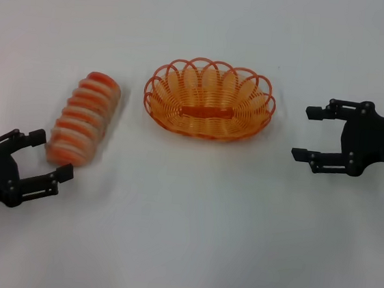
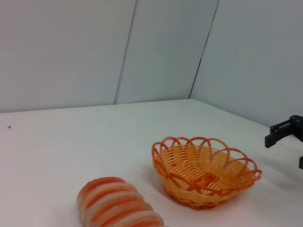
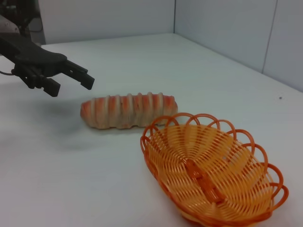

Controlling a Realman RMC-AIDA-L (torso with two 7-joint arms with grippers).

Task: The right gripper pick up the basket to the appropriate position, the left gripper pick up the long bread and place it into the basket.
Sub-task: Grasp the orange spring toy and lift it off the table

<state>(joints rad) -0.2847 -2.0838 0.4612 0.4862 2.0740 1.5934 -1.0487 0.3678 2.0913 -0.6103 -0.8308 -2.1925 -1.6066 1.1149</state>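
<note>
Judging from the layout, neither step is complete. The basket (image 1: 210, 99) rests empty on the white table (image 1: 182, 239), and the long bread (image 1: 85, 119) lies beside it on the robot's left, apart from it. The right gripper (image 1: 308, 133) is held spread, near the basket's right rim but not touching. The left gripper (image 1: 51, 155) is likewise spread, just short of the bread's near end. Both arms are cut off at the frame edges.

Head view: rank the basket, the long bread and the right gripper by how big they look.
1. basket, clearly largest.
2. long bread.
3. right gripper, open; its visible claw looks close to the bread, so that order is unsure.
</note>
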